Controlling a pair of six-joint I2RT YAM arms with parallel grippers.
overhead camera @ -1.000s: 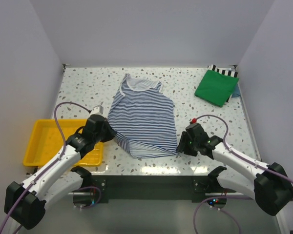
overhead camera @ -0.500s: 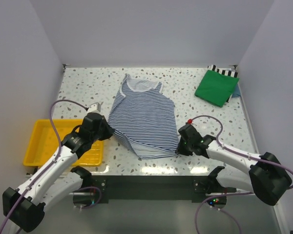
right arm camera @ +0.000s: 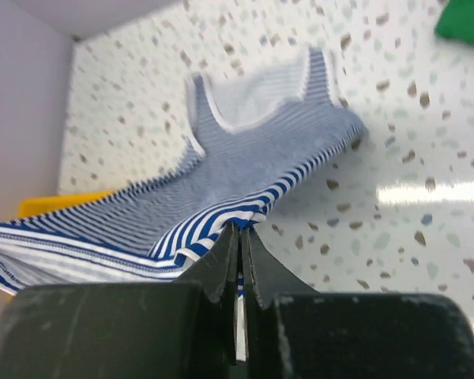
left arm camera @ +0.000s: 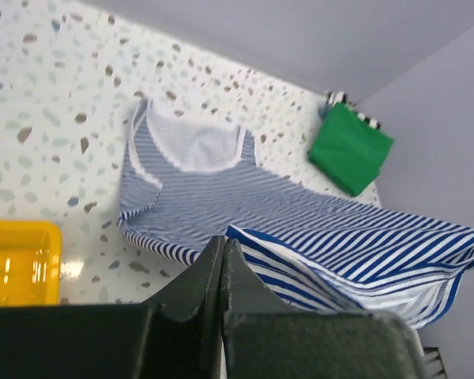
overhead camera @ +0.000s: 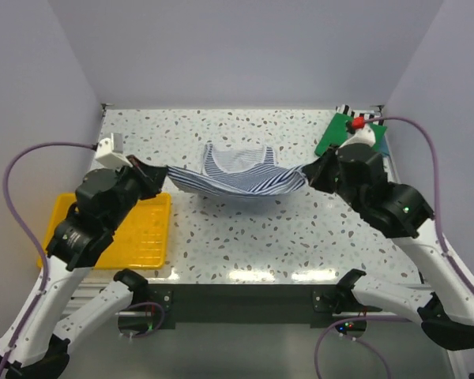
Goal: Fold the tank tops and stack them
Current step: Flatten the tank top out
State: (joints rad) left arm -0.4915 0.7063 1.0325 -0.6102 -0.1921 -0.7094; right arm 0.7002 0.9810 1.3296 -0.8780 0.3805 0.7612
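Top external view: the striped tank top (overhead camera: 237, 178) is pinched at its hem corners by the left gripper (overhead camera: 152, 170) and the right gripper (overhead camera: 307, 174). The hem is held raised and the neck end rests on the table (overhead camera: 245, 237). The first fold is judged in hand. Next, the hem should be carried evenly toward the neckline. The green tank top (overhead camera: 330, 140) lies far right.

A white table (overhead camera: 245, 237) speckled with grey and brown flecks stands between plain pale lilac walls (overhead camera: 245, 47). Light glares off its near edge. A yellow plastic tray (overhead camera: 150, 233) with low walls sits at the table's near left side. In the far right corner lies a piece of black-and-white striped cloth (overhead camera: 373, 118), mostly hidden.
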